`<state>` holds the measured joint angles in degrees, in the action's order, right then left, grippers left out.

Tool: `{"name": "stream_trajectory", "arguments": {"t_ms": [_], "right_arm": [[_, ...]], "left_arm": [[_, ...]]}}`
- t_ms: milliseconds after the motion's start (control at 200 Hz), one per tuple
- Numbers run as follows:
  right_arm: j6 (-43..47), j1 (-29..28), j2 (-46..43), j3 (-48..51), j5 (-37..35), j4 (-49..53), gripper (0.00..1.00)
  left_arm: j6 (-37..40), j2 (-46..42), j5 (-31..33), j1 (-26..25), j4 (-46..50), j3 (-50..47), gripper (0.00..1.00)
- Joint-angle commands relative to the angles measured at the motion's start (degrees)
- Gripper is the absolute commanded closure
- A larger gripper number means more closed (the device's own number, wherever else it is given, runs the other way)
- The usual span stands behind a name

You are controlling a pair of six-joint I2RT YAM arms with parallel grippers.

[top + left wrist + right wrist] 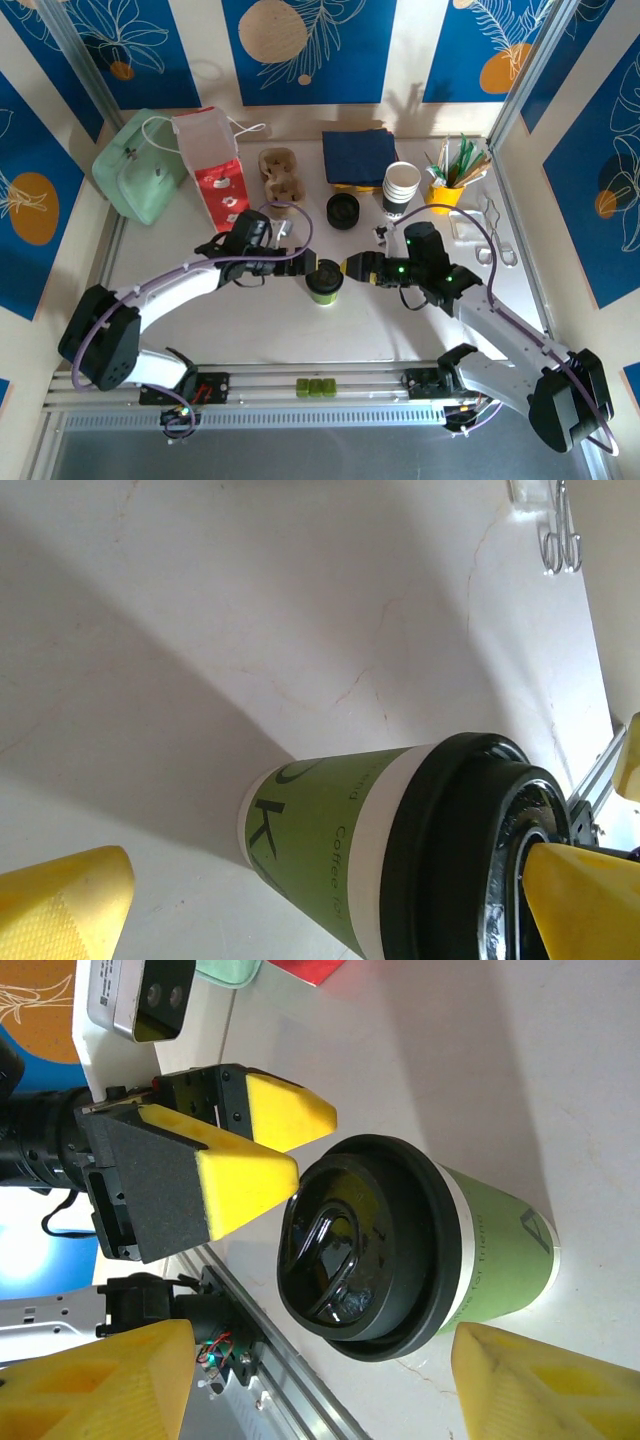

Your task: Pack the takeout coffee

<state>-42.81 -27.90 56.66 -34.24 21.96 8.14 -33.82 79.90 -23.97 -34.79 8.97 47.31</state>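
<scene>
One small green paper cup with a round black plastic lid (325, 282) stands upright on the white surface (380, 330), between left claw (304, 266) and right claw (350, 266). It is judged centred there for either arm to grasp.

Left wrist: left claw is wide open, with a yellow pad on either side of the cup, gripping nothing.

Right wrist: right claw is partly open, flanking the lid, holding nothing.

Left wrist: takeout coffee (330, 830) cropped at the bottom edge, its print only partly readable. Top view: contents of yellow holder (445, 195) look like straws or stirrer sticks.
</scene>
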Motion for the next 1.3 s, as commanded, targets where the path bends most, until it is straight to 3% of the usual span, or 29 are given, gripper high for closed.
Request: {"name": "stream_trajectory", "arguments": {"t_ms": [0,440,780,1296], "right_arm": [[1.0,-0.6,0.4,0.4,-1.1,-0.2,0.31],[0.8,-1.3,3.1,-0.7,-4.2,1.9,0.31],[0.5,-3.3,6.8,-2.2,-4.8,0.9,0.31],[0.5,-3.5,10.0,-3.4,-6.5,2.5,0.32]], "left_arm": [[2.8,1.3,-2.6,-0.5,-0.6,2.5,0.01],[3.2,-0.6,-7.0,-0.5,-2.1,-0.2,0.06],[3.4,-0.3,-4.2,-0.5,0.3,-0.9,0.13],[3.0,0.3,-2.8,-0.4,1.0,-1.2,0.15]]}}
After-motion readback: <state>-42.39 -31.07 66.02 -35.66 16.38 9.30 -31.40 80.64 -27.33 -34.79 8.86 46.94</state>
